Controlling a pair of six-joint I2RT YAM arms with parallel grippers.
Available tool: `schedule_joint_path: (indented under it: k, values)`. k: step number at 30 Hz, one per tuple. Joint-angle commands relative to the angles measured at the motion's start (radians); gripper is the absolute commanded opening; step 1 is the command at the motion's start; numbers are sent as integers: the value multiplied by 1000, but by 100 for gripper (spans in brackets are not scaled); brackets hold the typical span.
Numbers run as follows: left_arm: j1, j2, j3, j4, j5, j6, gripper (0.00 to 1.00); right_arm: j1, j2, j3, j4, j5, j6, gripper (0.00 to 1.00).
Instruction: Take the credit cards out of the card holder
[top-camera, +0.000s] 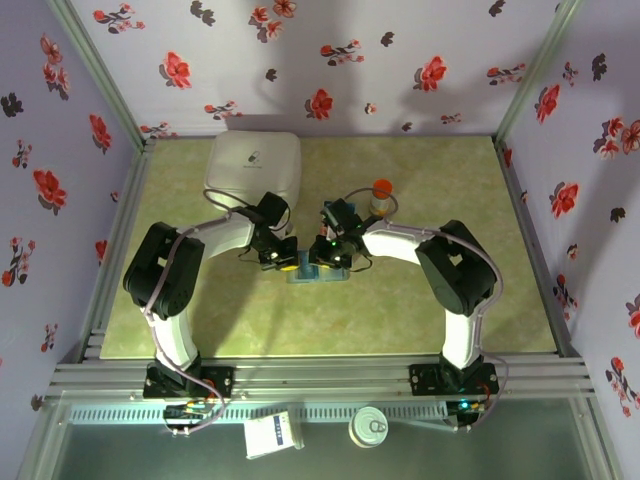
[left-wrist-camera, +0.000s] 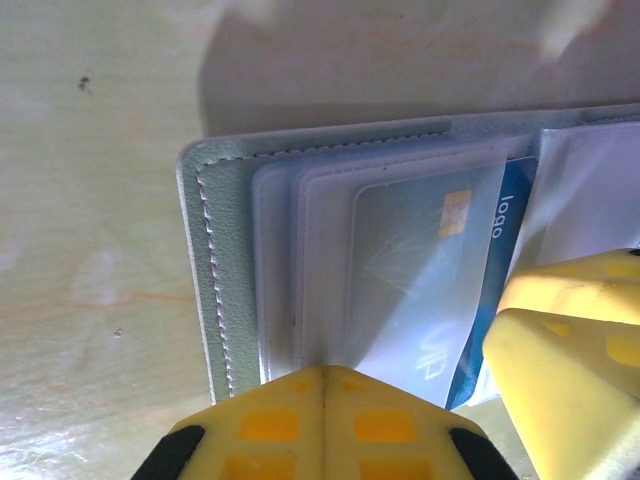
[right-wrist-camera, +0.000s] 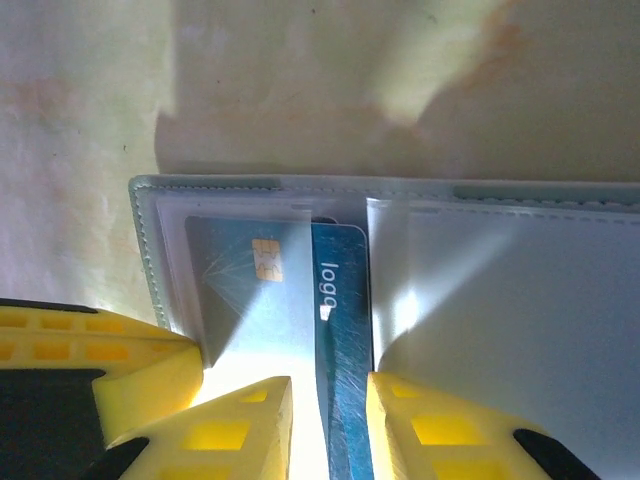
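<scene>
On the near ledge (top-camera: 120, 445) lay a packet (top-camera: 272, 435) and a can (top-camera: 368, 425), neither part of the job. Further in, mid-bench (top-camera: 200, 310), both arms met over the holder (top-camera: 316, 270), which lay opened flat, inner side up. The left end effector (left-wrist-camera: 322, 385) had its fingers pressed together, tips down at the holder's near edge, apparently pinning it. The right end effector (right-wrist-camera: 330, 395) stood with its fingers a little apart, one on each side of the bare strip of a card (right-wrist-camera: 340, 300). Nothing was clamped between them, and I could not tell whether they touched the card.

The task looked barely begun. No card seemed to be out. The one card I could make out sat in its clear sleeve (right-wrist-camera: 240, 290) with only a strip beside the fold exposed, so it looked at most part way out. Pulling it free was left to do, along with any others; whether more cards sat behind it was unclear.

The holder had a pale grey-green cover with a stitched edge and stacked glossy pockets on both halves, and it looked soft. The card was blue, with a gold chip and the word "logo" in white.

Beyond stood a bottle (top-camera: 381, 197) and, farther back, a white box (top-camera: 253, 168), both apart from the holder.
</scene>
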Motion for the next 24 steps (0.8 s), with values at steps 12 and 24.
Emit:
schedule_joint_path:
  k: [12,24]
  values:
    - [0,37,26,-59,-62,46,0,-21,28,-31,78,-71,38,25]
    - [1,51,51,-84,-82,60,0,-23,31,-41,118,-102,59,24]
